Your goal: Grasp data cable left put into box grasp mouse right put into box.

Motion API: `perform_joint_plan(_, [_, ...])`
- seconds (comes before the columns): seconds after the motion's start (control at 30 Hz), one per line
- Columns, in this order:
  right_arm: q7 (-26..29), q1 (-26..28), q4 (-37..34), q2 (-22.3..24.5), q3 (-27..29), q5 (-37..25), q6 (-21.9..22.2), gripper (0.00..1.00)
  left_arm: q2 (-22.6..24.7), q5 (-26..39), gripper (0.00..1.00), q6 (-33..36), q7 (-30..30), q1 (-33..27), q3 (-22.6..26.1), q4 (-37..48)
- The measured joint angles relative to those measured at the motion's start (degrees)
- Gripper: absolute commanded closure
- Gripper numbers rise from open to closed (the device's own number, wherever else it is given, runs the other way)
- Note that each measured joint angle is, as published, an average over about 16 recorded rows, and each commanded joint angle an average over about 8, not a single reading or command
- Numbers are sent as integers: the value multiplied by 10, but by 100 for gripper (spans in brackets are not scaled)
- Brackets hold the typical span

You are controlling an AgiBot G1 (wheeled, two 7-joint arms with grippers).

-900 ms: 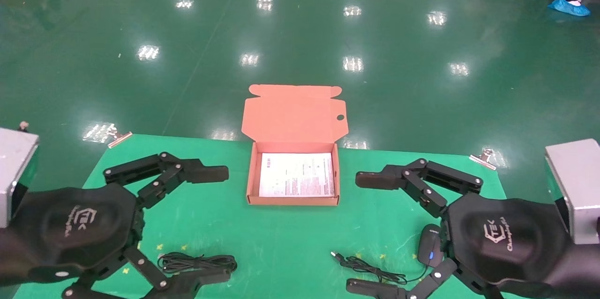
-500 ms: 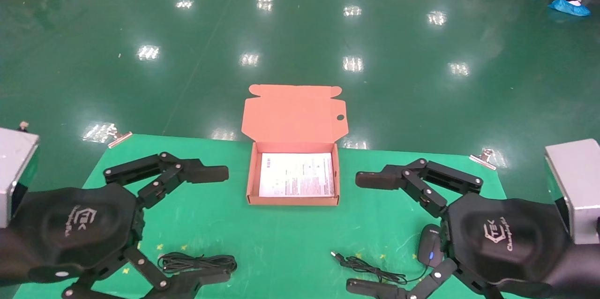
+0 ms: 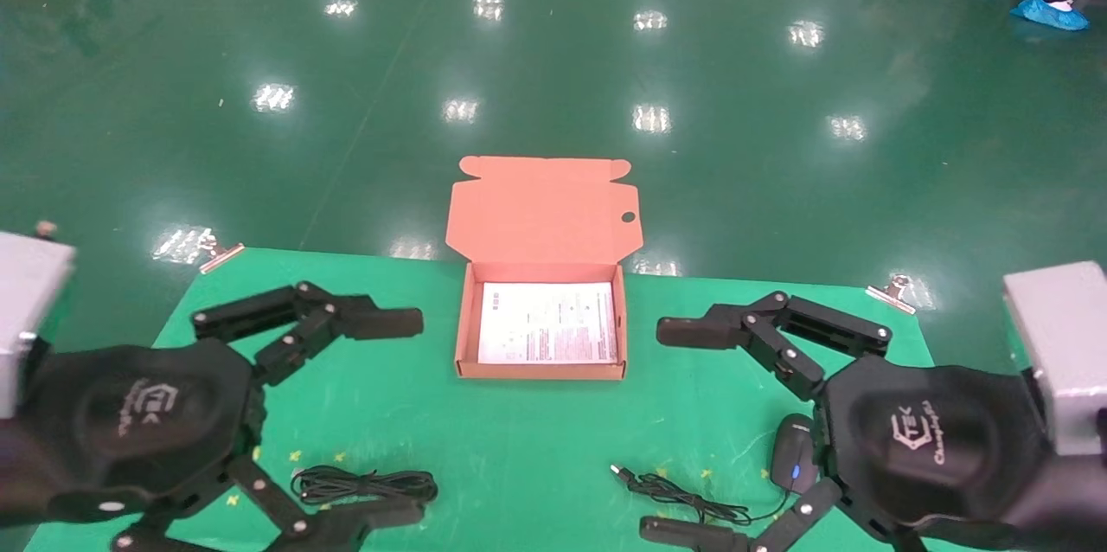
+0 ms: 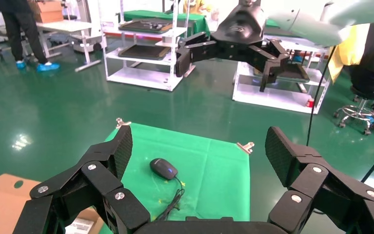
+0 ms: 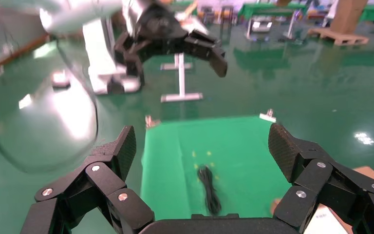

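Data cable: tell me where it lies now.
In the head view the data cable lies on the green mat's near left part, between the open left gripper's fingers.

Left gripper (image 3: 389,418) – fingers spread wide, hovering; right gripper (image 3: 679,431) – same, mirrored

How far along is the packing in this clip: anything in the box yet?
Nothing is packed yet. The box lies open, holding only a white printed sheet. The data cable and the mouse both lie on the green mat. The left claw and right claw hover open and empty. Both pick-and-place steps remain.
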Motion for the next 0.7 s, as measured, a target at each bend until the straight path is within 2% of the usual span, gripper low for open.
perform_joint_plan(0.17, [-16, 39, 10, 1, -24, -63, -12, 0, 4, 44, 0, 6, -19, -25, 24, 3])
perform_joint_plan(0.33, [-48, 98, 20, -5, -72, -158, -24, 0, 12, 112, 0, 14, -36, -60, 58, 12])
perform_joint_plan(0.53, [-101, 172, 28, -28, -154, -296, -29, 0, 32, 225, 0, 22, -41, -110, 110, 24])
perform_joint_plan(0.7, [-144, 210, 31, -57, -223, -404, -18, 0, 61, 332, 0, 25, -32, -148, 159, 37])
